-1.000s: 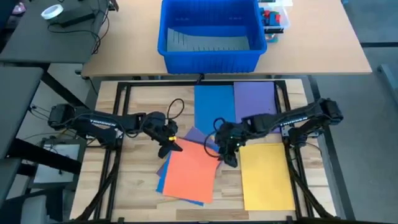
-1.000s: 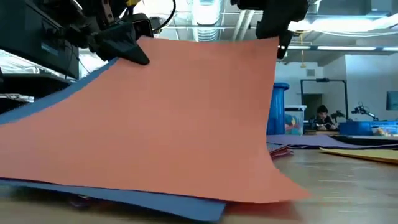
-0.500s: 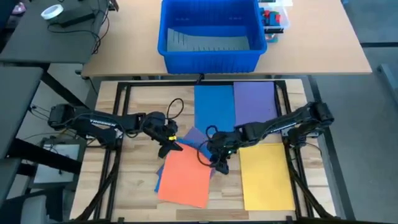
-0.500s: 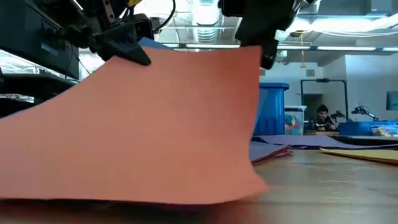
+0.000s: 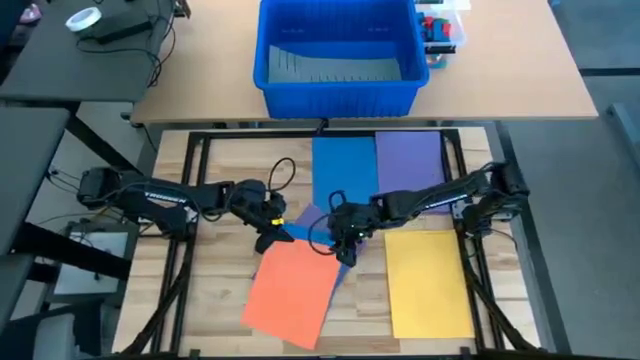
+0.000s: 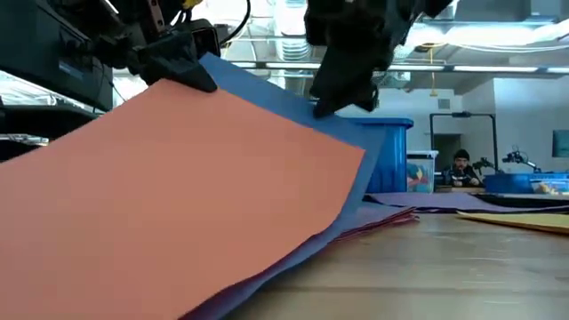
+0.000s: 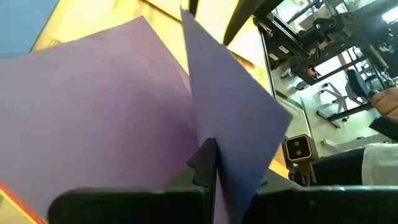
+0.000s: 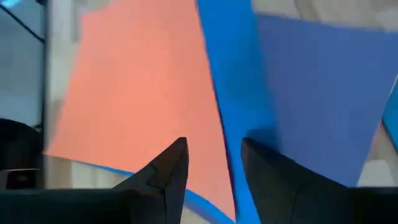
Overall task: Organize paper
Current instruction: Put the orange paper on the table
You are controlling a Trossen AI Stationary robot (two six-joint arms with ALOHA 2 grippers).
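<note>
The high camera is looking straight down from well above, taking in the whole slatted table (image 5: pixel 210 300), both arms and the blue bin (image 5: pixel 337 55) on the far desk. The low camera is sitting at table-top height at the near edge, facing level toward the far room, so close to the orange sheet (image 6: pixel 169 196) that the sheet is filling most of its view; the bin (image 6: pixel 391 156) is showing behind it, shared with the high view. The left wrist camera is looking along its fingers, very near a purple sheet (image 7: pixel 93 106). The right wrist camera is facing the same orange sheet (image 8: pixel 137 93) and blue sheet (image 8: pixel 236 99) closely.
</note>
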